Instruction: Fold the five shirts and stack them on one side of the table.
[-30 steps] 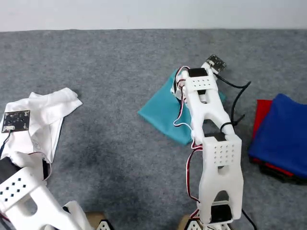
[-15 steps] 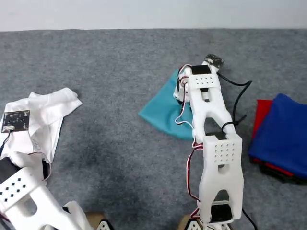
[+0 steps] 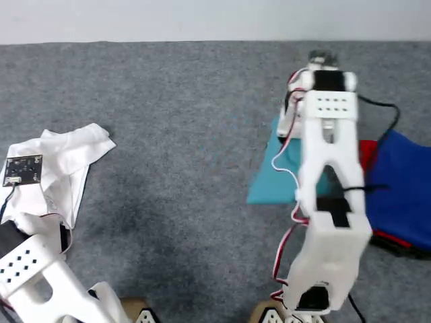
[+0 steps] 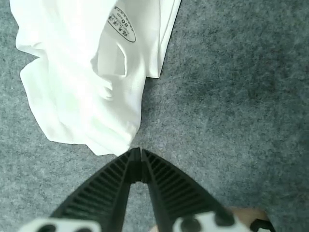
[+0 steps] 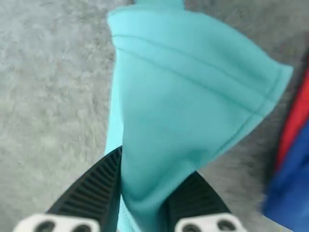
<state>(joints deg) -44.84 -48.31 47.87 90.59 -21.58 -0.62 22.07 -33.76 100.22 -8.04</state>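
Observation:
My right gripper point(image 5: 145, 193) is shut on a fold of the teal shirt point(image 5: 188, 106), which hangs from the fingers and trails onto the grey table. In the high view the teal shirt point(image 3: 273, 182) lies under my right arm point(image 3: 328, 134), right beside the stack with a blue shirt point(image 3: 401, 188) on top of a red one point(image 3: 369, 153). A crumpled white shirt point(image 3: 64, 165) lies at the left. My left gripper point(image 4: 140, 157) is shut and empty, just off the edge of the white shirt point(image 4: 82, 72).
A dark layer point(image 3: 387, 242) shows beneath the red shirt at the stack's front edge. Grey carpet-like table surface point(image 3: 175, 134) stretches bare between the white shirt and the teal one. The left arm's body point(image 3: 27, 269) fills the near left corner.
My right arm has risen, lifting the teal shirt by a fold. The left arm and white shirt stayed put.

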